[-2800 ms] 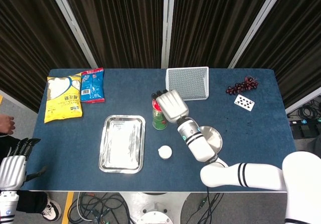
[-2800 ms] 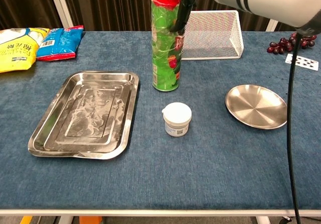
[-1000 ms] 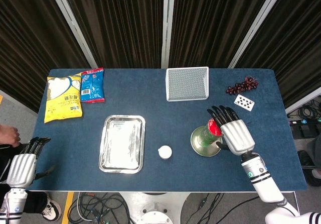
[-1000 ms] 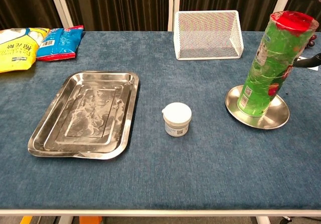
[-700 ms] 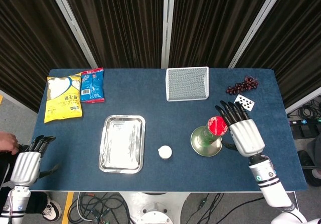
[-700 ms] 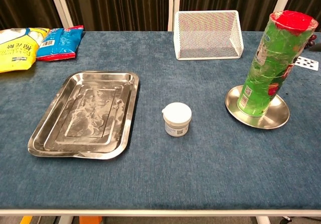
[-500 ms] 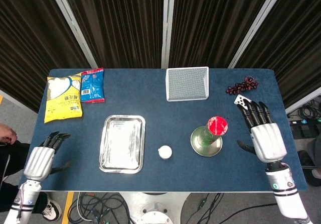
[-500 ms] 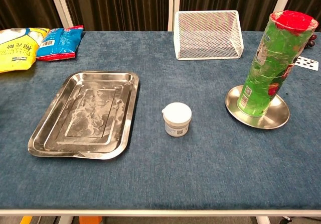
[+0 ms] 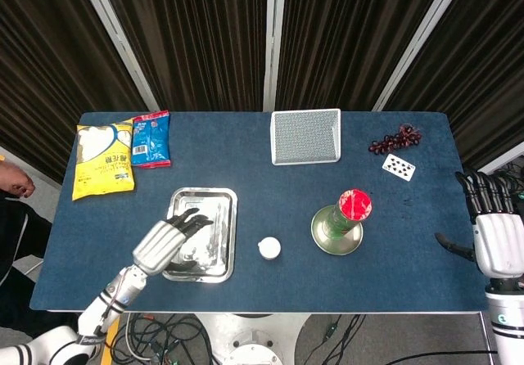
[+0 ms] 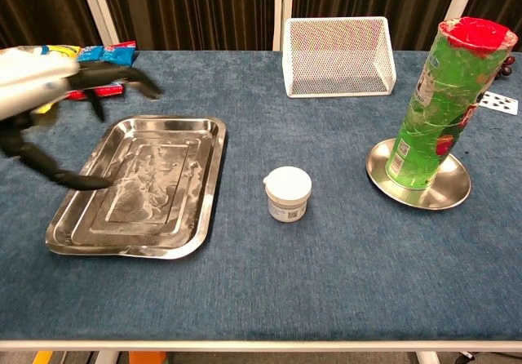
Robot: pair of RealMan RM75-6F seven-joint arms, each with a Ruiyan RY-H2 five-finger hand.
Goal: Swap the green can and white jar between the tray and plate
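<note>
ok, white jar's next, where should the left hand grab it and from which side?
Grip the white jar around its side wall just under the lid, coming from above and from the tray side. It stands upright, short and round, alone on the cloth, so a wrap around the wall looks safest. The left hand hovers open over the tray.

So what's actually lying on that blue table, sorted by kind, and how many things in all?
Snack bags: 2 (yellow, blue)
Metal dishes: 2 (tray, plate)
Containers: 2 (green can, white jar)
Wire basket: 1
Grape bunch: 1
Playing card: 1
Total: 9
</note>
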